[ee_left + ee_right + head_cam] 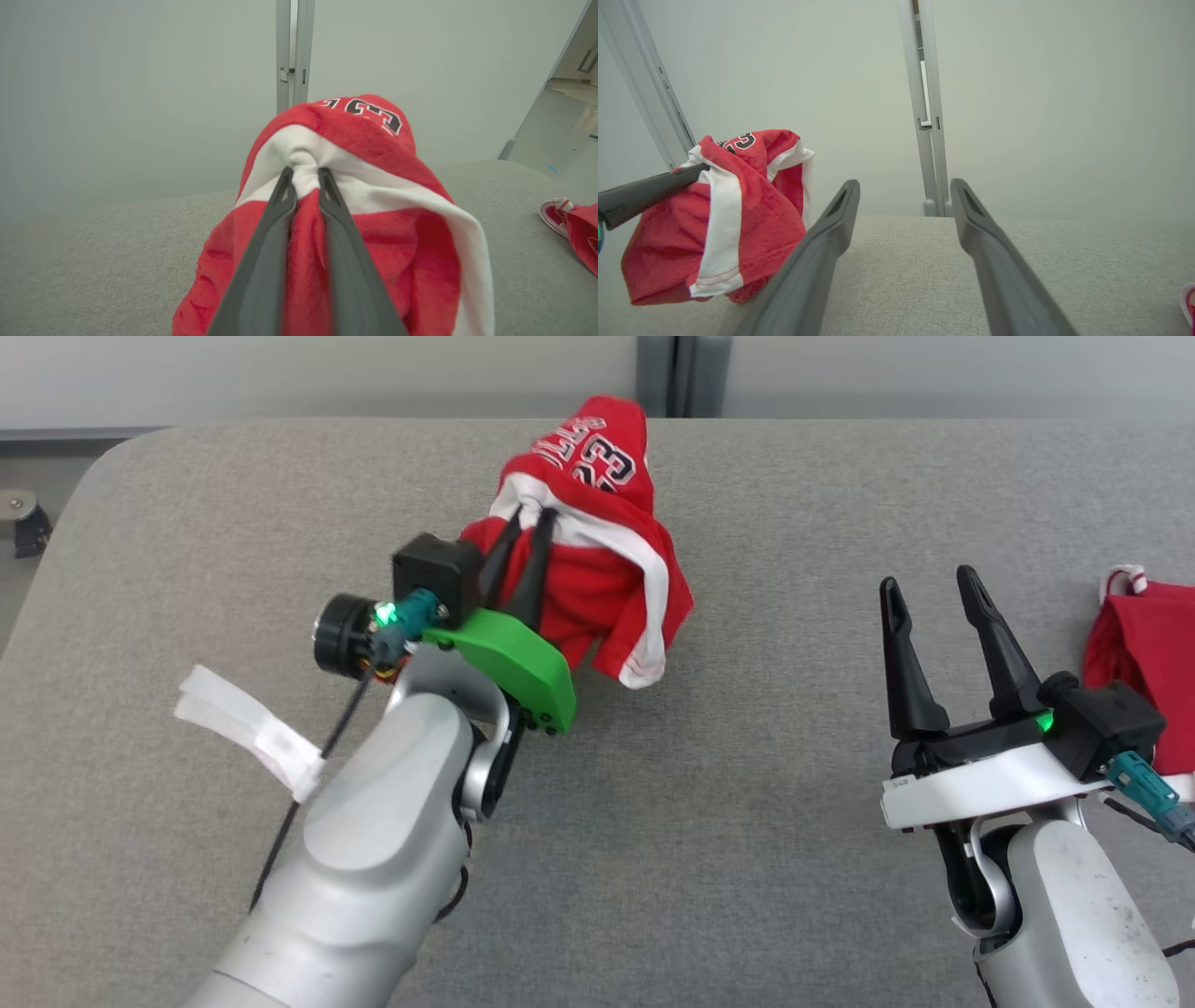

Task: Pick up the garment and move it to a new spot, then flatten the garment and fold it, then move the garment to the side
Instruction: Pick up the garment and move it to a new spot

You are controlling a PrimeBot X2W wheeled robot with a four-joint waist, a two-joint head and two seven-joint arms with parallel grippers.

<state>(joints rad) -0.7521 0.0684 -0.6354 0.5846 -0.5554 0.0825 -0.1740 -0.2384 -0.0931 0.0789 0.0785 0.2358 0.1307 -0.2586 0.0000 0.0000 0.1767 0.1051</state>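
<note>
The garment point(597, 560) is a small red jersey with white trim and a black number, hanging bunched above the grey table point(747, 849). My left gripper point(532, 515) is shut on its white-edged fold, so the cloth droops off the fingertips with its lower hem close to the tabletop. The left wrist view has both dark fingers point(261, 261) pinching the white band of the garment point(373, 224). My right gripper point(929, 581) stands open over the table's right side, nothing between its fingers. In the right wrist view the lifted garment point(747, 224) hangs at the left.
Another red cloth point(1144, 663) with a red-and-white loop lies at the table's right edge, just behind my right wrist. A white tag point(247, 728) dangles from my left forearm. A pale wall with a door-frame post point(681, 373) stands behind the table's far edge.
</note>
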